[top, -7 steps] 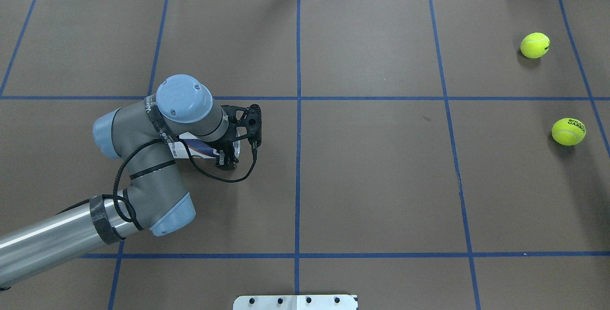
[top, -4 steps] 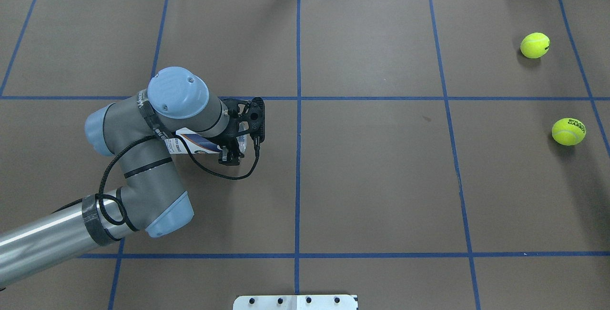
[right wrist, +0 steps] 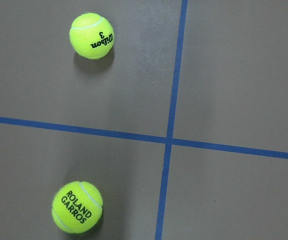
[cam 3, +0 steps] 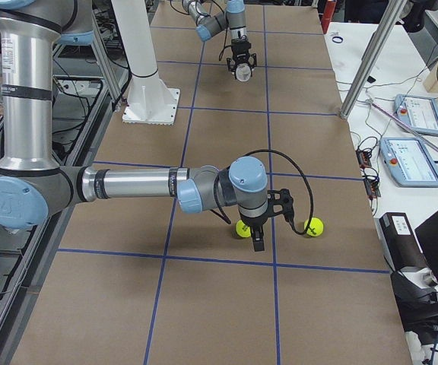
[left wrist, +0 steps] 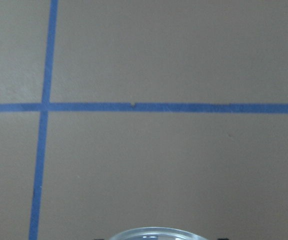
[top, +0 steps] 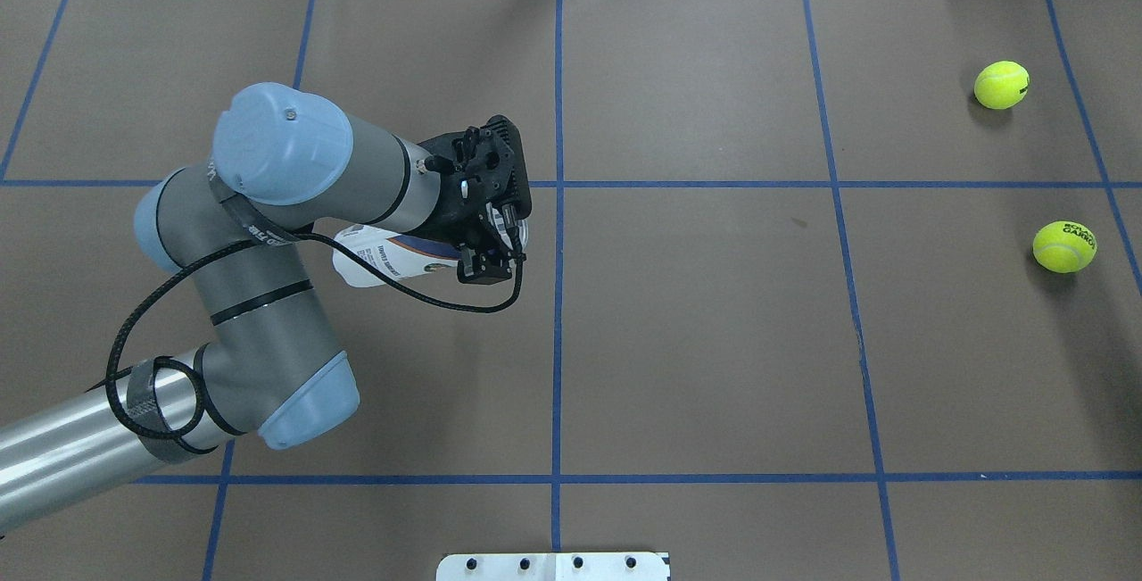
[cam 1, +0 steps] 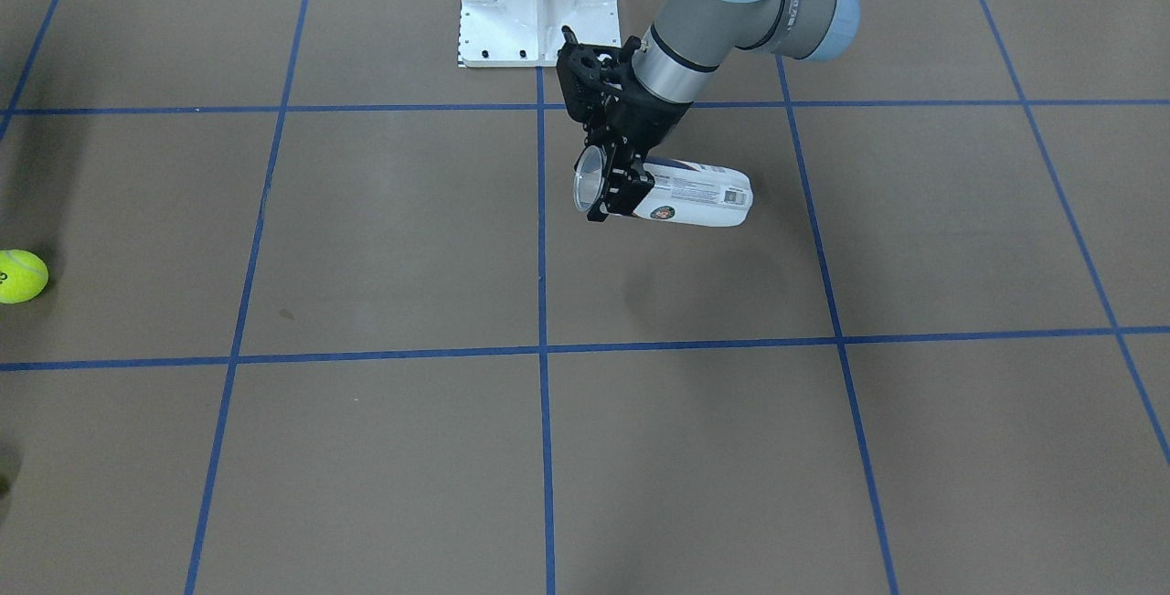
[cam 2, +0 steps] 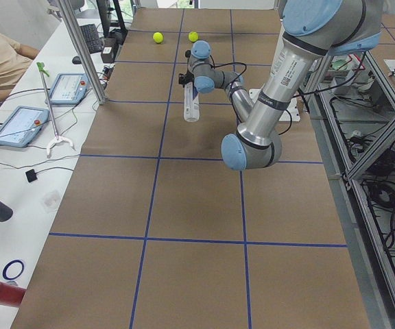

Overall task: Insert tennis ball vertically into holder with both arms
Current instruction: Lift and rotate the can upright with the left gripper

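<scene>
My left jaws gripped the holder [cam 1: 695, 197] at its mouth, level and off the bench [cam 1: 366, 449]; it needed a slow swing upright. The ball [top: 1063, 246] lay at three o'clock; the right jaws stood fully open.

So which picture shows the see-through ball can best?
The front-facing view: the can shows nearly whole, open mouth and label, in the left gripper. Overhead, the arm covers part. Both side views show it small. The left wrist camera catches only its rim; the right wrist camera, nothing.
</scene>
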Controlling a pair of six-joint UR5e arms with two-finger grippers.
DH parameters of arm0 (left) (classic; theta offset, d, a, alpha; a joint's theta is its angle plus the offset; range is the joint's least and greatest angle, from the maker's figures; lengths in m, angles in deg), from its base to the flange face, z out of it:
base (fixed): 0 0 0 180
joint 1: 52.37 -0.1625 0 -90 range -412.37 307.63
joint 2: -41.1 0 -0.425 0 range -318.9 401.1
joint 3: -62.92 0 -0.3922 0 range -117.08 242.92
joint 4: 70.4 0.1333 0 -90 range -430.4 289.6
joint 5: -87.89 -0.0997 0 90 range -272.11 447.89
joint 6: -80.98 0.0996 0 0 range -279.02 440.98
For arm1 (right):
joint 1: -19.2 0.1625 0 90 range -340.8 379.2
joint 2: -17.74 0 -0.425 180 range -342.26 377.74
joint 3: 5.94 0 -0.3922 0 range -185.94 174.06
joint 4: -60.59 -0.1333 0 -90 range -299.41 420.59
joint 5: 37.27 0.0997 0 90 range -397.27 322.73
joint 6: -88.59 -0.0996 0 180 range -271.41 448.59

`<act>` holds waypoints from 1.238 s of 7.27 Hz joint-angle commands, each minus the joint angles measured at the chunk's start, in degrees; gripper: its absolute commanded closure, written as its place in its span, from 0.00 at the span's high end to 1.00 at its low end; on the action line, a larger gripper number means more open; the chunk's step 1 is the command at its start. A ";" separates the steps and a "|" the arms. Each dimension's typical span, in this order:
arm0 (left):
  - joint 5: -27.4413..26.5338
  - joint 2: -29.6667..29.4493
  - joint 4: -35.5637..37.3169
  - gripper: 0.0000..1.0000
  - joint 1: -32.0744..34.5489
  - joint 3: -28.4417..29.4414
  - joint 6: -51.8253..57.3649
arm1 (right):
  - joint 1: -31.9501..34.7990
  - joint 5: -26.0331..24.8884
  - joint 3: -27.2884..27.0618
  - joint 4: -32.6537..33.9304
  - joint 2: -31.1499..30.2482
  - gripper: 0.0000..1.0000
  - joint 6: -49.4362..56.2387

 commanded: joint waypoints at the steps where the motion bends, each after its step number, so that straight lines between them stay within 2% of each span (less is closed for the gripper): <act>1: -0.17 -0.26 -20.30 0.51 -0.19 2.18 -15.24 | 0.00 0.56 -0.06 0.00 0.00 1.00 0.00; 2: -0.78 -0.61 -32.60 0.51 -0.19 6.20 -20.80 | 0.00 0.65 -0.06 0.00 0.00 1.00 0.09; 3: -4.36 -2.79 -40.64 0.51 -0.28 10.16 -24.77 | 0.00 0.65 -0.06 0.00 0.00 1.00 0.09; 4: -8.48 -5.42 -47.24 0.52 -0.37 13.85 -27.85 | 0.00 0.65 -0.06 0.00 0.00 1.00 0.00; 7: -19.64 -7.99 -69.39 0.52 -0.63 25.80 -32.97 | 0.00 0.65 -0.23 -0.09 0.00 1.00 0.00; 9: -28.69 -9.48 -81.53 0.52 -4.13 35.55 -33.24 | -0.09 0.83 -0.50 -0.09 0.00 1.00 -0.61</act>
